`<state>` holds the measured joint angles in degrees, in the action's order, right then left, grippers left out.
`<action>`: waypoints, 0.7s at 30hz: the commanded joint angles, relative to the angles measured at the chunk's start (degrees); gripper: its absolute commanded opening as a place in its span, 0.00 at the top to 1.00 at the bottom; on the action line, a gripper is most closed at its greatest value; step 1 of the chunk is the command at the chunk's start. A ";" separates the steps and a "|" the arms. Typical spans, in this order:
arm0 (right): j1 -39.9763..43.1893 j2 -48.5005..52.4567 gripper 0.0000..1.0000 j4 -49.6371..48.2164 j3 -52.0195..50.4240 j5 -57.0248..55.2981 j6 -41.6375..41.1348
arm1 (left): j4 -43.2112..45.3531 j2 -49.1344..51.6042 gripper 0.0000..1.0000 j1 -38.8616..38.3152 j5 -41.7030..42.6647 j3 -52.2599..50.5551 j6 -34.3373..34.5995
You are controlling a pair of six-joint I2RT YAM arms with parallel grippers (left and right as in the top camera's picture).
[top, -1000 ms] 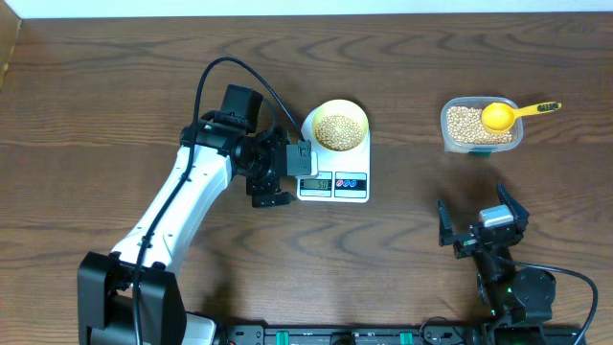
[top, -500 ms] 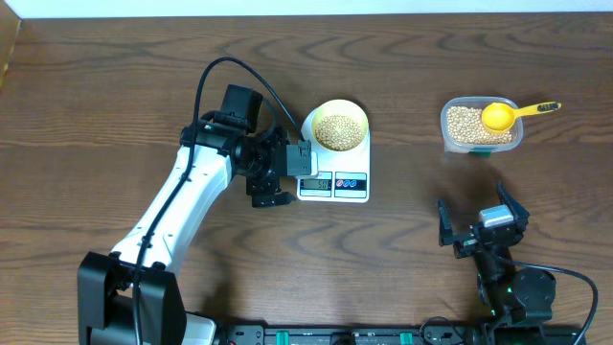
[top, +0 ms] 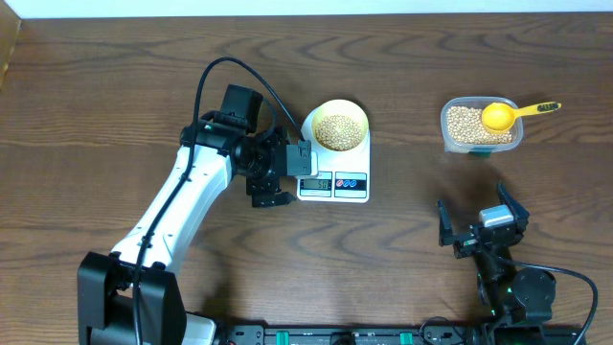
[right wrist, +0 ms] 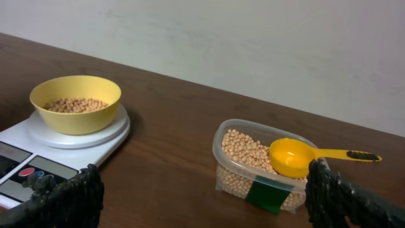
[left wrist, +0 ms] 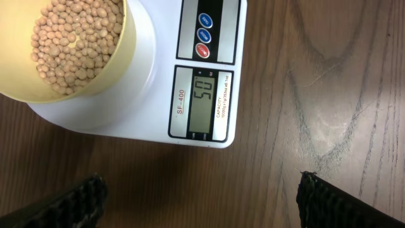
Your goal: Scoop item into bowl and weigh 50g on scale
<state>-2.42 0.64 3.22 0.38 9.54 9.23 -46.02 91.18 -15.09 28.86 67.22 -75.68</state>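
Scale [top: 333, 182] sits on table [top: 96, 77], centre, LCD [left wrist: 202, 104] reads 50. From the left, left arm [top: 182, 206] reaches in; left gripper [left wrist: 202, 206] hangs just beside the scale's display edge, fingers spread wide, holding nothing. Low near the front edge, right gripper [top: 479, 218] is well apart from everything, also spread and empty. Right of the scale, clear tub [right wrist: 235, 183] is part-full of beans [right wrist: 243, 152], with scoop [right wrist: 297, 158] lying in it, handle over the rim. On the scale platform: bowl [right wrist: 76, 121]. More beans lie in the bowl, below its rim.
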 commanded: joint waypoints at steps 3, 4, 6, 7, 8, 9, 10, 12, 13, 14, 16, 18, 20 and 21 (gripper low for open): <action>0.61 -0.33 0.01 0.33 -0.07 -0.42 -0.85 | -0.13 -0.61 0.03 0.28 1.11 -0.13 -0.17; 0.61 -0.33 0.01 0.33 -0.07 -0.39 -0.85 | -0.13 -0.61 0.02 0.28 1.11 -0.13 -0.17; 0.61 -0.33 0.01 0.33 -0.07 -0.42 -0.85 | -0.13 -0.61 0.02 0.28 1.11 -0.13 -0.17; 0.61 -0.33 0.01 0.33 -0.07 -0.39 -0.85 | -0.13 -0.61 0.02 0.28 1.14 -0.13 -0.17; 0.61 -0.33 0.01 0.33 -0.07 -0.42 -0.85 | -0.13 -0.61 0.02 0.28 1.11 -0.13 -0.17; 0.61 -0.33 0.01 0.33 -0.07 -0.42 -0.85 | -0.15 -0.61 0.02 0.28 1.14 -0.13 -0.15; 0.61 -0.33 0.01 0.33 -0.07 -0.42 -0.85 | -0.37 -0.63 0.02 0.28 1.14 -0.17 -0.15; 0.61 -0.33 0.01 0.33 -0.07 -0.42 -0.85 | -1.22 -0.72 0.02 0.31 1.11 -0.26 -0.17; 0.61 -0.33 0.01 0.33 -0.07 -0.42 -0.85 | -1.22 -0.94 0.02 0.31 1.18 -0.26 -0.17; 0.61 -0.33 0.01 0.33 -0.07 -0.42 -0.85 | -0.66 -1.36 0.02 0.28 1.22 -0.26 -0.20; 0.61 -0.33 0.01 0.33 -0.07 -0.42 -0.85 | 1.66 -3.15 0.02 0.31 1.60 -0.26 -0.17; 0.61 -0.33 0.01 0.33 -0.07 -0.42 -0.85 | 5.01 -5.75 0.02 0.74 1.62 -0.26 -0.15; 0.61 -0.33 0.01 0.33 -0.07 -0.42 -0.85 | 8.79 -9.31 0.02 1.88 1.60 -0.26 0.52; 0.61 -0.33 0.01 0.33 -0.07 -0.42 -0.85 | 11.06 -11.28 0.02 2.62 1.60 -0.26 2.95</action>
<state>-2.42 0.64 3.25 0.38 9.54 9.23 -38.30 86.54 -14.52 29.28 66.92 -75.59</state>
